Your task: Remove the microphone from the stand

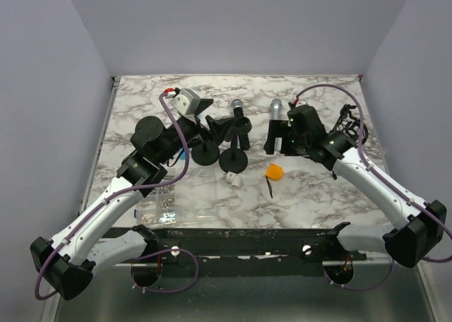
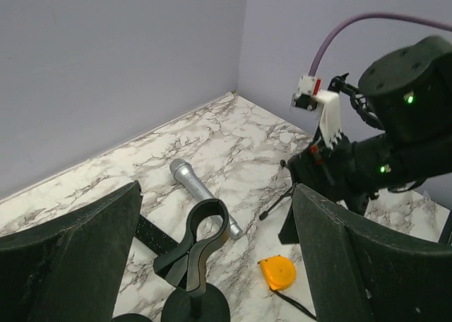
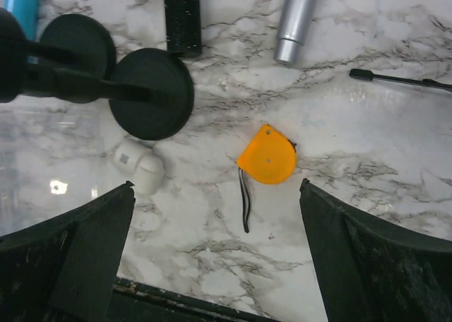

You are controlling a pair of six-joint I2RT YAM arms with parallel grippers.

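Facing the stand [image 2: 192, 269] from its left, the left gripper [image 1: 214, 124] gapes wide, empty. Just beyond the stand's empty clip [image 2: 210, 203], 1 silver microphone [image 2: 201, 189] lies flat on the marble table [image 2: 233, 124]. It looks rigid, smooth and likely to roll, so pinch mid-barrel. Right of the stand, the right gripper [image 1: 277, 144] hovers, fingers spread, empty.

**No legible writing**

Nothing can be read. The white piece [image 3: 138, 166], at 8 o'clock from the orange tape measure [image 3: 268, 156], bears a small grey square mark, too small to read. The white tag [image 2: 308, 87] at the end of the cable [image 2: 353, 24] is blurred.
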